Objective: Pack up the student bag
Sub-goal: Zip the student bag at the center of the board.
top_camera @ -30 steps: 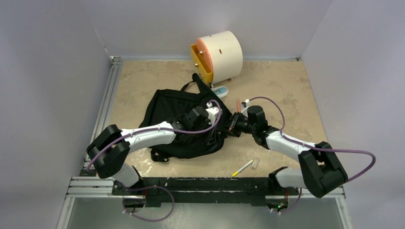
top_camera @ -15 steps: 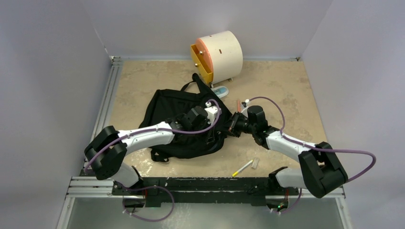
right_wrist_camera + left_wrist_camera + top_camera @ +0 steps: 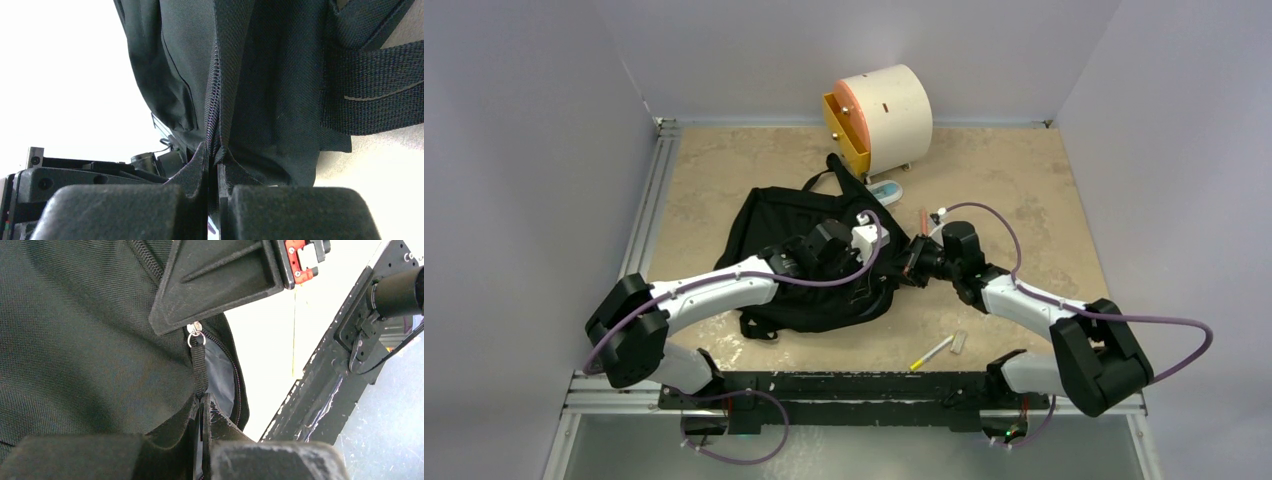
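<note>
On table (image 3: 1024, 180): black student bag (image 3: 769, 220), zip (image 3: 229, 362) part-open | left claw (image 3: 200, 407) pinches zip pull (image 3: 200, 367) | right claw (image 3: 213, 157) pinches seam (image 3: 214, 100)

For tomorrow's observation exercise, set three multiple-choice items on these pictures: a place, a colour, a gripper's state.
1. The drawer box stands: A beyond the student bag; B between bag and arm bases; C on the bag.
2. The bag is: A cream; B red; C black.
3. The left gripper is: A open; B shut on the zipper pull; C holding a pen.
Key: 1A, the top view shows it behind the bag; 2C, black cloth in every view; 3B, the wrist view shows it pinching the pull strap.
</note>
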`<state>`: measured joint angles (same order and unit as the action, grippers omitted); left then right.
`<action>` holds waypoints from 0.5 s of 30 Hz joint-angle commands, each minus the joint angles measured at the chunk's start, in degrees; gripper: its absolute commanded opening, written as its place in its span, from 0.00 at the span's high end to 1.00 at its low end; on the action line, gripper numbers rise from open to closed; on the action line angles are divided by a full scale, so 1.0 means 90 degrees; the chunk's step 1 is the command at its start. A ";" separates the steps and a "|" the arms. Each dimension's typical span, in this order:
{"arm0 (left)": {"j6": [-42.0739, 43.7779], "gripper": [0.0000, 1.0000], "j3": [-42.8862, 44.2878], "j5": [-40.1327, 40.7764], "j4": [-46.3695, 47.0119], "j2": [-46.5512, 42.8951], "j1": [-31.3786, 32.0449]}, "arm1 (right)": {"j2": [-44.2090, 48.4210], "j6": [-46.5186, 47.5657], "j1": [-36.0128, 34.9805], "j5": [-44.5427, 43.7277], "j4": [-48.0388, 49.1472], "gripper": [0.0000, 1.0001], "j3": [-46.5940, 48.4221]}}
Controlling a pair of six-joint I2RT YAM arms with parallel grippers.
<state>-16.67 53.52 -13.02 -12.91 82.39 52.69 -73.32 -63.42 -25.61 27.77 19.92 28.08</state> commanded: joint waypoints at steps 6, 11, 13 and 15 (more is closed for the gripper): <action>0.0334 1.00 -0.0037 -0.0617 -0.0302 -0.0144 0.0024 | 0.0073 0.0147 -0.0016 -0.0337 -0.0120 0.90 0.0527; 0.0314 1.00 -0.0059 -0.0634 -0.0296 -0.0088 0.0025 | 0.0050 0.0307 -0.0024 -0.0512 -0.0327 0.67 0.0704; 0.0318 1.00 -0.0036 -0.0634 -0.0322 -0.0076 0.0025 | 0.0095 0.0379 -0.0019 -0.0633 -0.0518 0.65 0.0767; 0.0328 1.00 -0.0023 -0.0627 -0.0367 -0.0037 0.0025 | 0.0159 0.0486 -0.0020 -0.0871 -0.0731 0.68 0.0863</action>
<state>-15.18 53.45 -17.02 -15.62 82.32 52.69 -73.38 -61.54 -25.93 24.45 15.88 32.47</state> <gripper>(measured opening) 0.009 0.340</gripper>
